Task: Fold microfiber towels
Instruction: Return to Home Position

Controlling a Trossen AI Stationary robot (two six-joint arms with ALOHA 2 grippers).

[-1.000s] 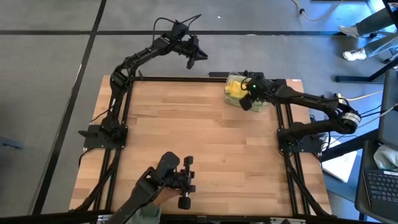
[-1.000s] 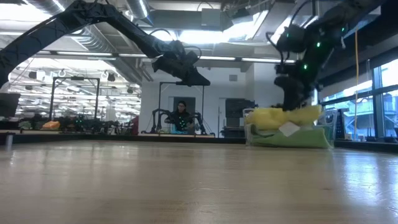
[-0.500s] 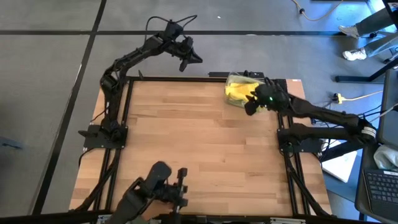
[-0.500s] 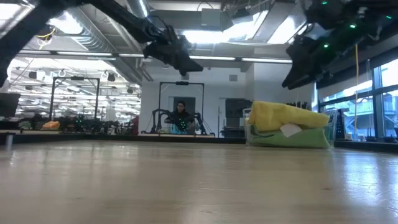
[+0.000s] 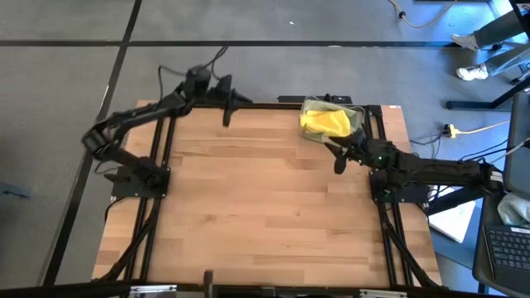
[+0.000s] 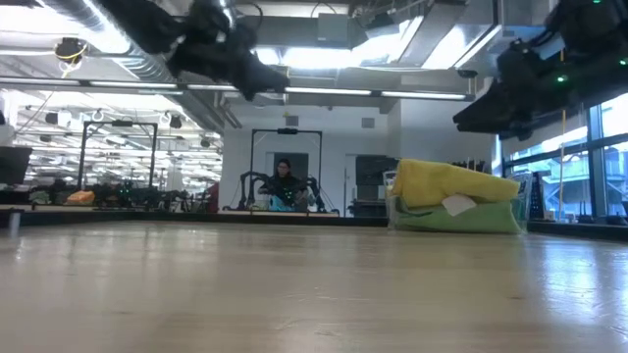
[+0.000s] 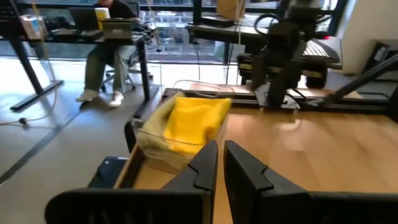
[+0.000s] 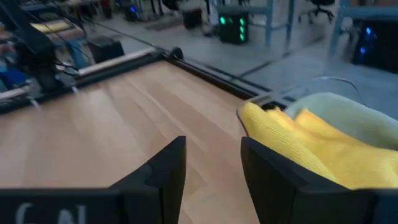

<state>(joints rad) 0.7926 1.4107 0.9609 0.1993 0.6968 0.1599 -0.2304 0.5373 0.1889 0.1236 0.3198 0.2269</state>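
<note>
The right gripper (image 5: 337, 162), open and empty, has drawn back off the bin (image 5: 358, 113) and the left gripper (image 5: 226, 116), nearly closed, has retreated too, leaving the yellow towel (image 5: 325, 122) topmost in the bin, so folding looks finished.

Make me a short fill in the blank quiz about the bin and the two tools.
The top towel in the clear bin is ____.
In the low view, the towel beneath it is ____.
The bin sits on the ____ arm's side of the table.
The left tool and right tool each hold ____.
Missing words: yellow; green; right; nothing.
</note>
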